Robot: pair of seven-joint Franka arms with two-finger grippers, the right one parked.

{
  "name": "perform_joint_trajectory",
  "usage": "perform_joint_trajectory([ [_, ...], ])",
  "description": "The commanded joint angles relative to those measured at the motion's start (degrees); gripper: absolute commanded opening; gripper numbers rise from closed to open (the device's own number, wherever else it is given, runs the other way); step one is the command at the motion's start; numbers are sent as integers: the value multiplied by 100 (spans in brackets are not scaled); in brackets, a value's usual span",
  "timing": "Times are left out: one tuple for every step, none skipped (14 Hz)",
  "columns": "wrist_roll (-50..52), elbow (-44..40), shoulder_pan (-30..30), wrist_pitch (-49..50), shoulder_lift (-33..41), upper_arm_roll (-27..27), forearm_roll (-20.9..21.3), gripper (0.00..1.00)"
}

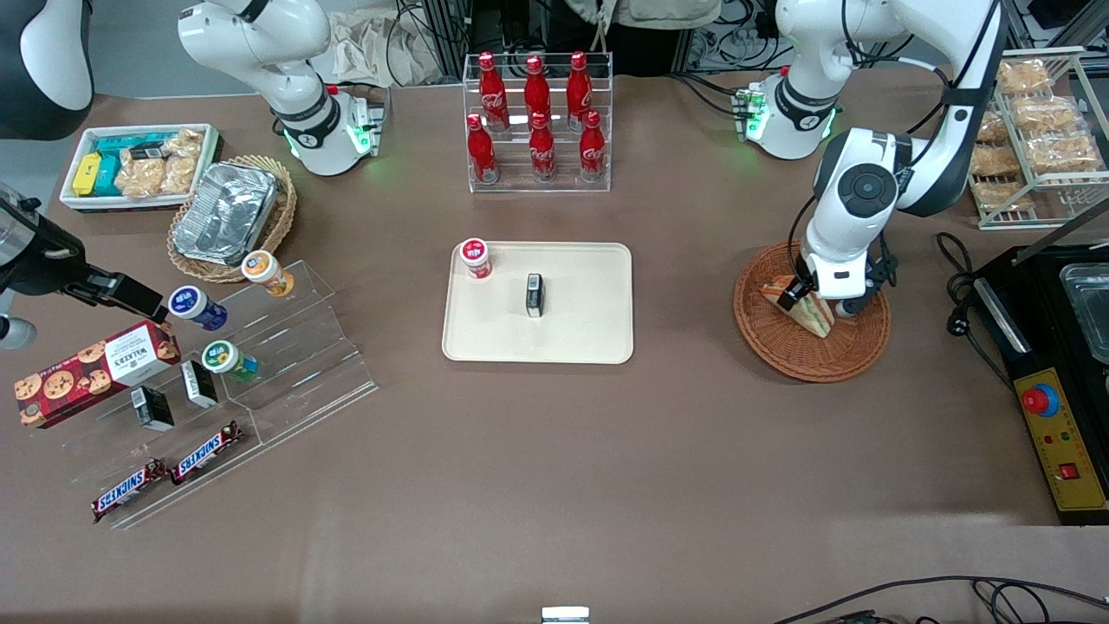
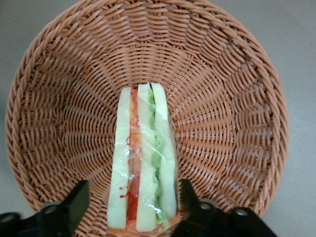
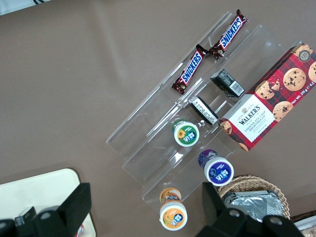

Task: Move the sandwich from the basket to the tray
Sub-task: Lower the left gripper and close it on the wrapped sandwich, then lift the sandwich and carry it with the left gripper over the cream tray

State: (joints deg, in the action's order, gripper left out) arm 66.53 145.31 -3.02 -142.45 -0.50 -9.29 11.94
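Note:
The sandwich (image 1: pixel 813 315), a wrapped wedge of pale bread with red and green filling, lies in the reddish-brown wicker basket (image 1: pixel 810 368) toward the working arm's end of the table. In the left wrist view the sandwich (image 2: pixel 143 168) lies on the basket's woven floor (image 2: pixel 222 123). The left arm's gripper (image 1: pixel 810 303) is well above the basket's floor and open, its fingertips (image 2: pixel 190 200) straddling the wide end of the sandwich (image 2: pixel 134 210); one finger is close against the wrap, the other stands apart from it. The cream tray (image 1: pixel 572 342) lies at the table's middle.
On the tray stand a red-capped jar (image 1: pixel 475 258) and a small black box (image 1: pixel 535 295). A rack of red bottles (image 1: pixel 537 121) stands farther from the front camera than the tray. A black machine (image 1: pixel 1053 364) and a pastry rack (image 1: pixel 1035 130) flank the basket.

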Motion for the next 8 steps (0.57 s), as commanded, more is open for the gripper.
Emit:
perform_joint_trajectory([
  [159,-107,-23,67,199,42,151,31],
  [98,-256,-14,346,226,50,142,15],
  [27,-431,-14,662,269,42,142,3],
  [-95,-616,-5,918,287,50,134,0],
  [-279,-774,12,1216,340,50,55,0],
  [-498,-950,21,1559,366,59,37,0],
  [-727,-1195,30,1971,419,59,-7,0],
  [-1016,-1485,30,2497,445,68,-129,0],
])
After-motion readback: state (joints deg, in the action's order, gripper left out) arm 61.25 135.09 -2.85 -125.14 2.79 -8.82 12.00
